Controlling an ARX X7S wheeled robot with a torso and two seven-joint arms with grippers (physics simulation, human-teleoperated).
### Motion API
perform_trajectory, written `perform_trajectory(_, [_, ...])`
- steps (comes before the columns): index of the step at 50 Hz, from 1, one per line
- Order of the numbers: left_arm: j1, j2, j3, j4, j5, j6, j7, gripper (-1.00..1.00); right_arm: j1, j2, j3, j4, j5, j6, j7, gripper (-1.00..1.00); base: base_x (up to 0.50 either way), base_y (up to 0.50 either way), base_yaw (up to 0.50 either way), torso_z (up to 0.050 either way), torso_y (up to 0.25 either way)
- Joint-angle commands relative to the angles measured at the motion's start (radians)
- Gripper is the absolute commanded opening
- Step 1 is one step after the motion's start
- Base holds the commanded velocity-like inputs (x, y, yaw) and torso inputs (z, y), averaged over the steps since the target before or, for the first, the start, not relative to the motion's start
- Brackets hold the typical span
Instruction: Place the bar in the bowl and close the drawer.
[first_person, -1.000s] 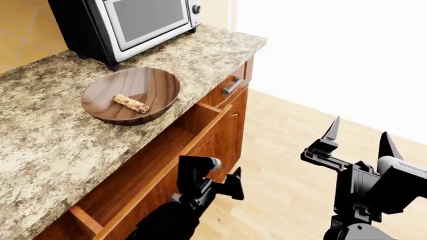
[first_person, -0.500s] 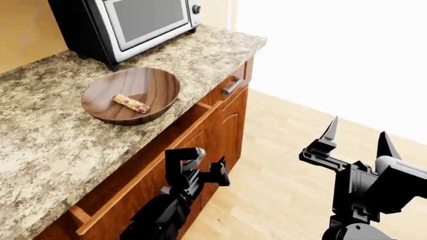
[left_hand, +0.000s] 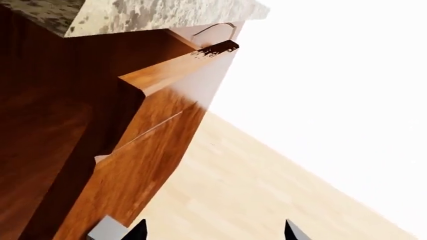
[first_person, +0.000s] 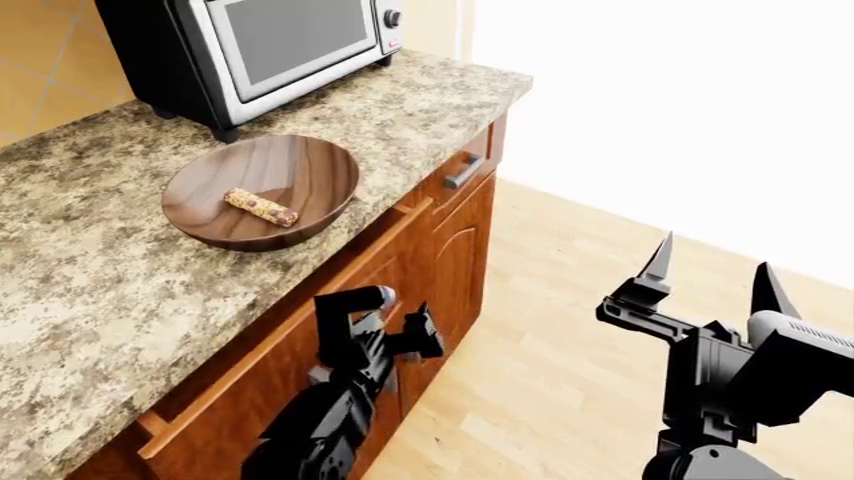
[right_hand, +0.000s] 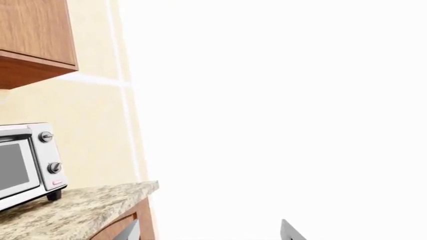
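Granite counter (first_person: 120, 290) over reddish wood cabinets, a toaster oven (first_person: 254, 45) at the back. The drawer (first_person: 287, 330) stands slightly open under the counter edge. The left gripper (first_person: 387, 335), fingers spread and holding nothing, is against the drawer front; a glancing push could slip off the wood, leaving a gap. The right gripper (first_person: 707, 275) hangs open and empty, well apart. The bowl (first_person: 260, 192) contains the bar (first_person: 260, 207), lying flat.
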Motion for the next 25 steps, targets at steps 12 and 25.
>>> perform_trajectory(12, [-0.026,-0.029,0.026,-0.299,0.174,0.114,-0.319,1.00,-0.007,-0.003,0.009,-0.003,-0.004,0.008,-0.005,1.00,0.00,0.00,0.00,0.000,0.000])
perform_trajectory(25, [-0.038,-0.042,0.036,-0.390,0.269,0.089,-0.415,1.00,-0.007,-0.010,0.012,-0.003,-0.007,0.015,-0.009,1.00,0.00,0.00,0.00,0.000,0.000])
